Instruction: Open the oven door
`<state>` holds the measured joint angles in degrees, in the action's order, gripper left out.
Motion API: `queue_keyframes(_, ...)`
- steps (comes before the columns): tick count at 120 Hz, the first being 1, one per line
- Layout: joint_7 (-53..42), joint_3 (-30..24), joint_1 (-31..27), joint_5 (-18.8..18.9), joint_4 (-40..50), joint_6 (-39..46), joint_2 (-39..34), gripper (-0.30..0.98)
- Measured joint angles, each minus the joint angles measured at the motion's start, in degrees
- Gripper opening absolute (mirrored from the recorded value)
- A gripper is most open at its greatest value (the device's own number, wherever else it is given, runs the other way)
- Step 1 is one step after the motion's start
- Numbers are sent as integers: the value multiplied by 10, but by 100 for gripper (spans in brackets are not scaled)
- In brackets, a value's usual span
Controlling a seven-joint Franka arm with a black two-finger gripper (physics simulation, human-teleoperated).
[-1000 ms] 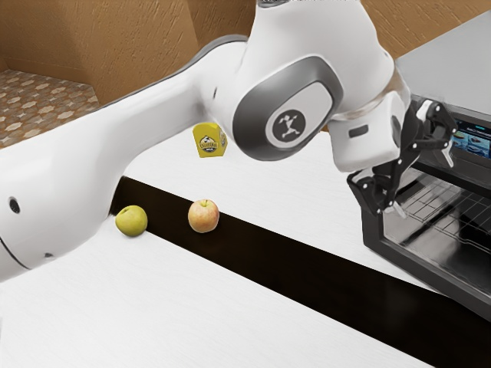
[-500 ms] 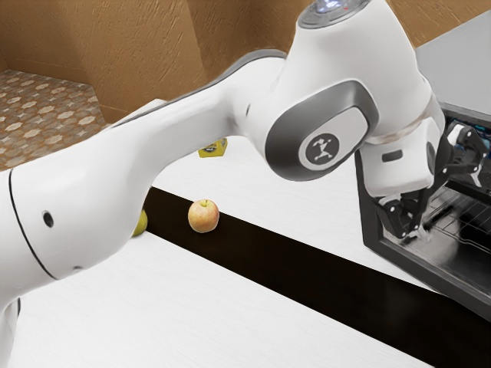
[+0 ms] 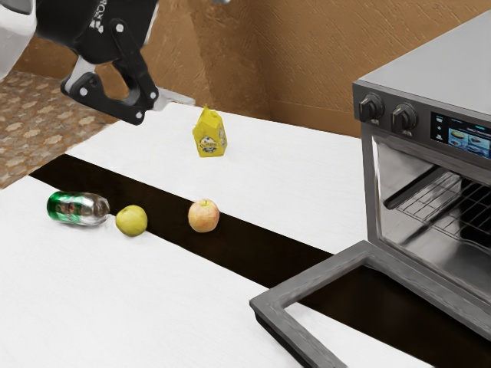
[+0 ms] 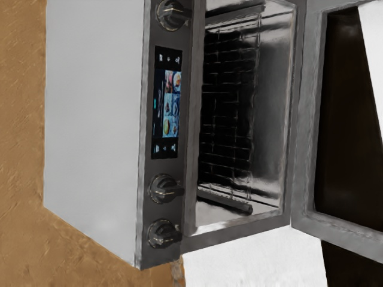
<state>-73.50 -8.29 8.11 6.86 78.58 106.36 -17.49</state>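
Noting black two-finger end effector (image 3: 199, 50) spread wide, empty; seeing grey-framed oven door (image 3: 313, 280) lying lowered from grey metal oven's (image 3: 433, 69) lower front edge. Hanging well clear of door frame.

White arm (image 3: 14, 34) cut off at the exterior view's upper left, black end effector (image 3: 198, 50) apparently spread wide

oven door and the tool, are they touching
Apart. In the exterior view, the tool hangs well clear of the oven door, a wide gap between them.
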Motion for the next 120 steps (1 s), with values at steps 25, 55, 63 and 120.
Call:
queue_keyframes(25, 73, 164, -78, -59, -148, -168, 243, 68)
queue_keyframes(55, 177, 177, -68, -119, -84, -211, 263, 68)
queue_keyframes(63, 235, 178, -69, -120, -84, -231, 261, 68)
queue_keyframes(120, 507, 146, -117, -123, -85, -279, 262, 69)
